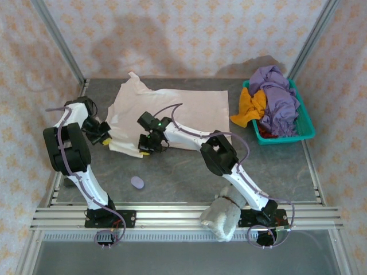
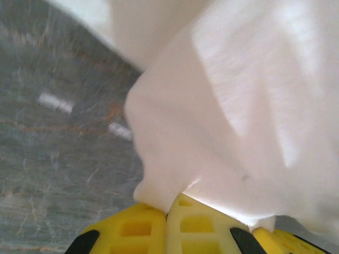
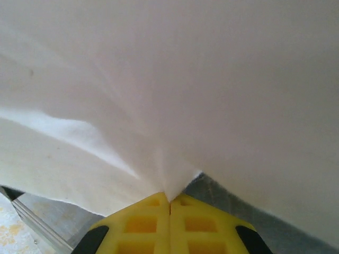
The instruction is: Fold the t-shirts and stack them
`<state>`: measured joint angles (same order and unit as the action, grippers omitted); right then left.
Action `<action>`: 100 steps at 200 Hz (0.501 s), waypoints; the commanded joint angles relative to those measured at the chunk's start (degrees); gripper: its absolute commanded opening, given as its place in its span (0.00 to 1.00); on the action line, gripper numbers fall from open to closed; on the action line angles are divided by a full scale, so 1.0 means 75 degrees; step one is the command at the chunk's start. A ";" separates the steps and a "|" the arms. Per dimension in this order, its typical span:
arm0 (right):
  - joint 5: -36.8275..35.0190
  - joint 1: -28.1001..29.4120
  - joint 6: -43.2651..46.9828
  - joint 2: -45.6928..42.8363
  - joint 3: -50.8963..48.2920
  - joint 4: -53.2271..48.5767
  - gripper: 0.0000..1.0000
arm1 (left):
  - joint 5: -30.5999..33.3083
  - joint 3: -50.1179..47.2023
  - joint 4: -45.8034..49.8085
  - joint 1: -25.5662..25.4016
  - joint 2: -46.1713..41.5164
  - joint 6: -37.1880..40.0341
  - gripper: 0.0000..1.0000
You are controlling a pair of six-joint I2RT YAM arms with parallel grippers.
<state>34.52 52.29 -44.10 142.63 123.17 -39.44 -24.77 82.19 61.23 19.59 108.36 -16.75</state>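
Grey-white plush toy [image 1: 221, 217] at the near edge, slumped against the right arm's base. Just beyond, on the dark bench [image 1: 189, 172], a small lilac lump [image 1: 137, 182], apart from everything else.

Then the cream-white t-shirt [image 1: 172, 112], spread mid-bench, its near hem pinched in two places: at the left corner by the left fingers [image 1: 105, 138], further right by the right fingers [image 1: 147, 150]. Both pairs pressed together on the cloth. Up close, yellow left fingers [image 2: 168, 225] meeting with a bunched fold of cream fabric caught at the tips; yellow right fingers [image 3: 170, 222] likewise, the fabric fanning up and away from the pinch, with grey bench below it.

Far right, near the back corner, the teal basket [image 1: 307, 130], heaped with a purple t-shirt [image 1: 281, 97], an orange t-shirt [image 1: 251, 107] draped over its left rim, and a red t-shirt [image 1: 265, 133] low at the front.
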 commanded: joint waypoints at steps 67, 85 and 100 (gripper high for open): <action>0.0315 -0.1194 0.0672 0.0190 0.1699 -0.0347 0.00 | -0.0637 0.3643 0.0727 -0.0641 0.1817 -0.0778 0.00; 0.0495 -0.1394 0.0827 0.0615 0.2322 -0.0597 0.00 | -0.0545 0.4232 0.0774 -0.0686 0.2196 -0.0851 0.00; 0.0722 -0.1539 0.0858 0.0903 0.2673 -0.0644 0.00 | -0.0516 0.4660 0.0847 -0.0697 0.2484 -0.0894 0.00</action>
<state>36.67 42.11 -39.77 145.12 138.58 -41.10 -29.23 111.79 64.66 14.26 124.05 -21.61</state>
